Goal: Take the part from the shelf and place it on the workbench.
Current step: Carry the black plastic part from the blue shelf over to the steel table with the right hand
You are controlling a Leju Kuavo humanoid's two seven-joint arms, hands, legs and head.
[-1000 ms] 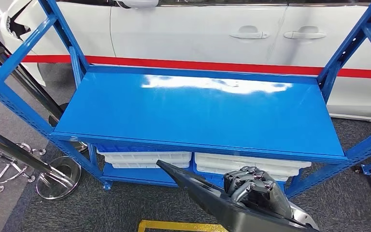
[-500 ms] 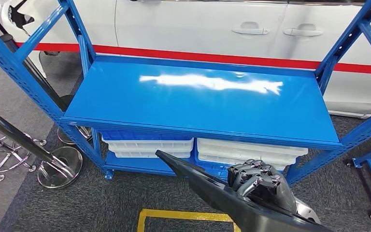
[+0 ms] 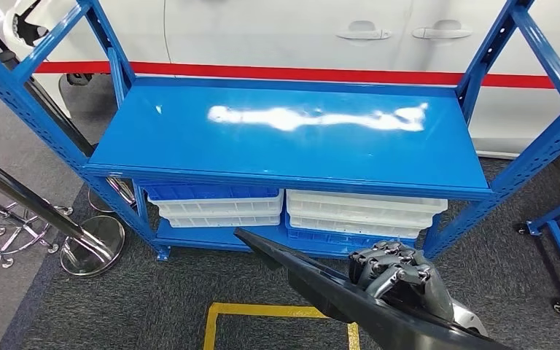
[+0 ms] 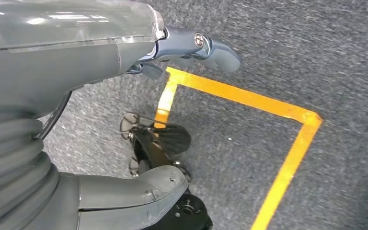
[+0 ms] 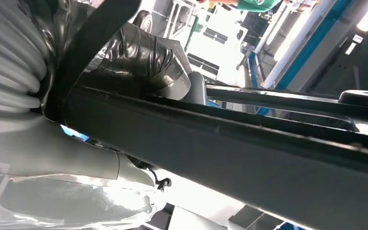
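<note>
Low in the head view, the right hand (image 3: 397, 273) grips the part (image 3: 313, 281), a long dark tapered panel that runs from a narrow tip near the shelf's foot down toward the lower right edge; its fingers are curled over the panel's upper edge. In the right wrist view the same part (image 5: 249, 143) crosses the frame as a broad dark bar, with the wrist's grey cover (image 5: 67, 158) beneath it.

Ahead stands the blue shelf (image 3: 284, 138), its glossy top deck bare and catching a white glare. Under that deck lie stacked white trays (image 3: 361, 211) with a blue tray (image 3: 211, 192) on the left stack. Behind the shelf is a white car (image 3: 277, 33) with a red stripe along its doors. To the left, a chrome stand (image 3: 91, 244) rests on the grey carpet, its pole slanting up past the shelf's corner post. A yellow floor line (image 3: 262, 312) marks a corner just in front of the part.

The left hand (image 4: 191, 48) hangs over the carpet beside the yellow floor line (image 4: 249, 98); it appears to hold nothing, fingers loosely extended, though most of it is hidden behind its cover.
</note>
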